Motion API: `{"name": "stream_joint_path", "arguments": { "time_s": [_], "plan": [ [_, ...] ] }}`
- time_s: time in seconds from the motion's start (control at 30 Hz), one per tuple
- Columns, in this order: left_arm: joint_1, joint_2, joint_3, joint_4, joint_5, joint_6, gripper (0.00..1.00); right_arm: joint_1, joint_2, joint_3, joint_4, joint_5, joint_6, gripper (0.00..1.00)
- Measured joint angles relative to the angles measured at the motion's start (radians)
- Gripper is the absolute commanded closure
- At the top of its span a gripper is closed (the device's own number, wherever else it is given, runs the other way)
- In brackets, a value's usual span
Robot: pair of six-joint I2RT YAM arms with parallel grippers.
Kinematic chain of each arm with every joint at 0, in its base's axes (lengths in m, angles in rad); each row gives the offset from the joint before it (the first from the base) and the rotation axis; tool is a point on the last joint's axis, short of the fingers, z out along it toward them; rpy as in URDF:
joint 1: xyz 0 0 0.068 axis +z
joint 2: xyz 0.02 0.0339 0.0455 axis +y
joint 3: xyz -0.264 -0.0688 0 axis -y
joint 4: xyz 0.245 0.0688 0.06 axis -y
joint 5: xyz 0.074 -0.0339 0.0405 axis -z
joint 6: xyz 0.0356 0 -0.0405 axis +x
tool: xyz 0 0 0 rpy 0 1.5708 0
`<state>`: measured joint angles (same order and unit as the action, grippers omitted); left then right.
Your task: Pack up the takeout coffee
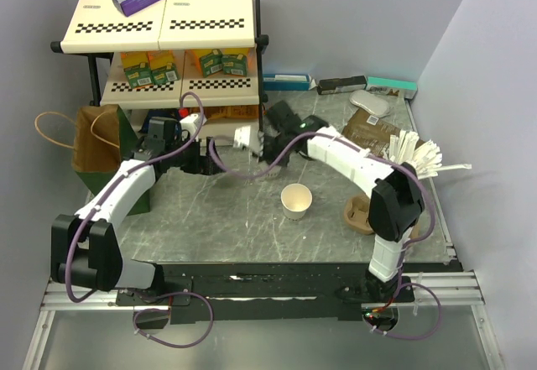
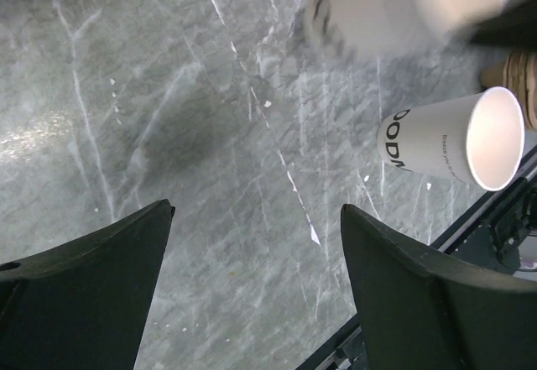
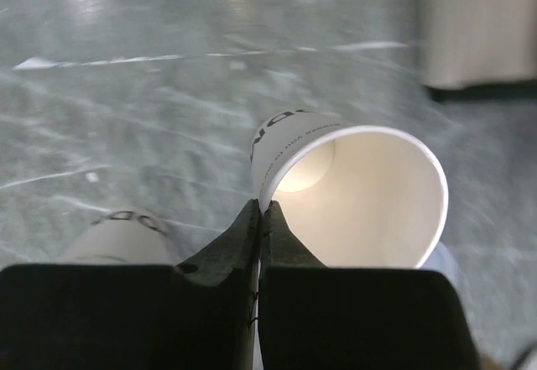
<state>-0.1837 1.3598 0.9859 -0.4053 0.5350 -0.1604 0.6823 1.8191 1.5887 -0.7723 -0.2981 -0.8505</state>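
Right gripper [image 1: 258, 145], seen from above, reaches to the middle of the table [image 1: 210, 219] with the held cup [image 1: 245, 138] at its tip. The standing cup [image 1: 296, 200] is upright nearer my base, and the brown tray [image 1: 359, 216] sits just right of it, partly under my forearm. So the tray lies back toward me and to my right, near my own base and well apart from the other arm's. I judge the carry is mine.

From the left wrist, the left gripper [image 2: 256, 211] hangs with its jaws wide apart over bare marble, holding nothing. The standing cup shows at the right edge, and the held cup is a blur above it.

From my wrist, my fingers [image 3: 226, 252] are pressed together on the held cup's wall at the rim. Its mouth faces the lens and its long axis runs roughly away along my fingers, so it is already roughly upright. 1 more lettered cup [image 3: 117, 234] shows low left, half hidden; how it rests I cannot tell.
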Motion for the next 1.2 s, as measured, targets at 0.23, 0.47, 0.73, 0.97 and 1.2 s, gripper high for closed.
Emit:
{"name": "stream_joint_path", "arguments": {
  "time_s": [0.23,0.47,0.73,0.97,1.2],
  "plan": [
    [0.000,0.037,0.000,0.019,0.030,-0.024,0.13,-0.182,-0.029,0.164,-0.030,0.063,0.126,1.00],
    [0.000,0.073,0.023,0.025,0.053,-0.045,0.14,-0.358,-0.097,0.058,-0.044,0.132,0.218,1.00],
    [0.001,0.129,0.070,0.025,0.077,-0.048,0.15,-0.507,-0.108,-0.145,-0.025,0.176,0.267,1.00],
    [0.001,0.157,0.085,0.022,0.079,-0.048,0.16,-0.532,-0.123,-0.234,0.024,0.214,0.270,1.00],
    [0.001,0.163,0.106,0.019,0.079,-0.048,0.16,-0.558,-0.123,-0.235,0.061,0.237,0.284,0.96]
  ]
}}
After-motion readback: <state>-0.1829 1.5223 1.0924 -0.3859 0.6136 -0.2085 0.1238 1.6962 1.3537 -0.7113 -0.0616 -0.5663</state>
